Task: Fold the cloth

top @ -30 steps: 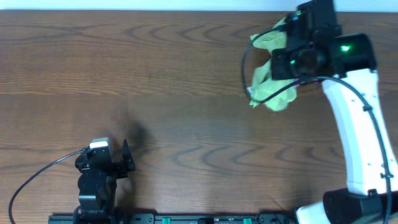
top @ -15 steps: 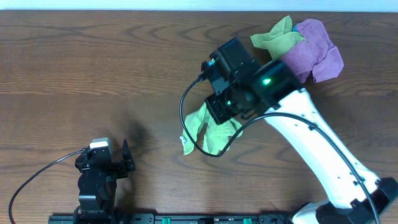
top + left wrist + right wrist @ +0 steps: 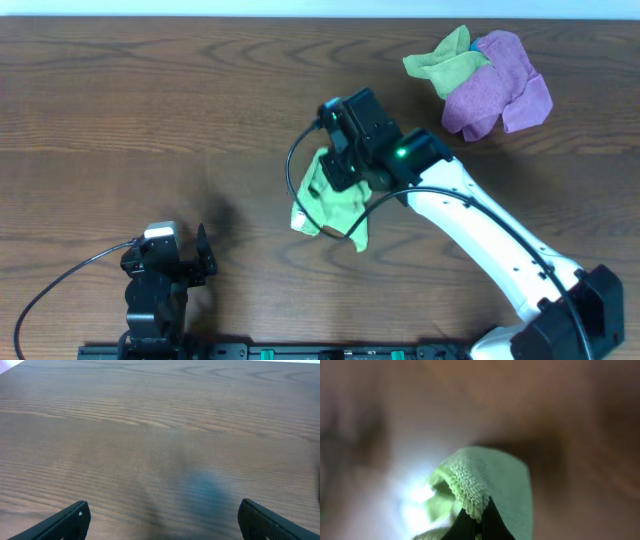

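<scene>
A light green cloth (image 3: 330, 205) hangs crumpled from my right gripper (image 3: 345, 175) over the middle of the table. The right wrist view shows the black fingers (image 3: 476, 522) pinched shut on a fold of this green cloth (image 3: 490, 480). My left gripper (image 3: 190, 262) rests near the front left edge, away from any cloth. In the left wrist view its two fingers (image 3: 165, 517) are spread wide apart over bare wood, with nothing between them.
A pile of cloths lies at the back right: a purple cloth (image 3: 495, 90) with another green cloth (image 3: 440, 62) on its left side. The wooden table (image 3: 150, 120) extends to the left.
My right arm has carried the green cloth from the back-right pile to the middle of the table, uncovering the purple cloth. The left arm has not moved.
</scene>
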Tool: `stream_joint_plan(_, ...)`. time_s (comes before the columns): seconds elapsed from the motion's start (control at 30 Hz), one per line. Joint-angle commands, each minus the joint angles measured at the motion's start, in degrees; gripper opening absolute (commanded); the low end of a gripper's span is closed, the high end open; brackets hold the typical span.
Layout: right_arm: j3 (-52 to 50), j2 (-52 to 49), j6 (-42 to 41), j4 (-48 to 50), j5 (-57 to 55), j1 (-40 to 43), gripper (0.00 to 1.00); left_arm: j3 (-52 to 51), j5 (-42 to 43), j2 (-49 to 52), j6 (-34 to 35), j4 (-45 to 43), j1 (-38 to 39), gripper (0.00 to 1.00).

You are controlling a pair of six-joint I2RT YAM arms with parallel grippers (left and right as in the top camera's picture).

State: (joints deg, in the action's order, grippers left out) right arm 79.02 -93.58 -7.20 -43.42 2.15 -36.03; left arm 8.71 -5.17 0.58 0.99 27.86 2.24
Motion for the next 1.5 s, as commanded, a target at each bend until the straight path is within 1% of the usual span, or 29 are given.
stream_joint_plan(0.0, 0.3, -0.6, 0.3, 4.6, -8.8, 1.4, 0.01, -0.8, -1.0, -0.3, -1.2, 0.6, -0.4, 0.96)
stream_joint_plan(0.07, 0.3, -2.6, 1.1, 9.2, -12.5, 2.3, 0.02, -0.8, -1.0, -0.3, -1.2, 0.6, -0.4, 0.96)
stream_joint_plan(0.1, 0.3, -4.1, 1.1, 12.0, -15.4, 2.8, 0.24, -0.9, -1.0, -0.3, -1.2, 0.6, -0.4, 0.95)
stream_joint_plan(0.13, 0.3, -5.8, 1.0, 15.0, -18.6, 3.1, 0.56, -0.8, -1.0, -0.3, -1.2, 0.6, -0.4, 0.95)
stream_joint_plan(0.17, 0.3, -7.1, 1.1, 17.2, -20.8, 3.3, 0.99, -0.8, -1.0, -0.3, -1.2, 0.6, -0.4, 0.96)
stream_joint_plan(0.27, 0.3, -8.7, 1.0, 20.6, -26.0, 3.4, 0.99, -0.9, -1.0, -0.3, -1.2, 0.6, -0.4, 0.96)
stream_joint_plan(0.47, 0.9, -4.6, 1.0, 18.2, -27.2, 3.0, 0.99, -0.8, -1.0, -0.3, -1.2, 0.6, -0.4, 0.95)
stream_joint_plan(0.53, 0.9, -2.6, -0.3, 15.4, -26.7, 3.0, 0.99, -0.8, -1.0, -0.3, -1.2, 0.6, -0.4, 0.95)
stream_joint_plan(0.63, 0.9, -0.7, -1.2, 8.2, -22.4, 3.0, 0.99, -0.8, -1.0, -0.3, -1.2, 0.6, -0.4, 0.96)
stream_joint_plan(0.7, 0.9, -0.6, -2.8, 3.6, -16.6, 3.0, 0.99, -0.8, -1.0, -0.3, -1.2, 0.6, -0.4, 0.95)
stream_joint_plan(0.77, 0.7, -1.1, -7.9, -1.9, -10.1, 3.1, 0.99, -0.8, -1.0, -0.3, -1.2, 0.6, -0.4, 0.95)
stream_joint_plan(0.87, 0.3, -2.8, -12.7, -4.1, -8.7, 3.1, 0.99, -0.8, -1.0, -0.3, -1.2, 0.6, -0.4, 0.95)
stream_joint_plan(1.0, -1.1, -7.0, -16.9, -2.6, -6.0, 3.1, 0.99, -0.8, -0.6, -0.3, -1.0, 0.5, -0.3, 0.95)
stream_joint_plan(1.17, -1.6, -13.6, -20.3, 3.4, -3.5, 4.9, 0.98, -0.8, 0.3, -0.3, -0.9, 0.6, -0.3, 0.95)
stream_joint_plan(1.3, -1.6, -17.9, -22.3, 5.4, -3.2, 6.7, 0.93, -0.8, 0.3, -0.3, -0.9, 0.6, -0.3, 0.95)
stream_joint_plan(1.37, -1.6, -19.5, -22.8, 5.5, -3.2, 7.7, 0.88, -0.8, 0.3, -0.3, -0.9, 0.6, -0.3, 0.95)
stream_joint_plan(1.47, -1.6, -20.3, -22.8, 5.7, -5.2, 8.7, 0.86, -0.9, 0.3, -0.3, -0.9, 0.6, -0.3, 0.95)
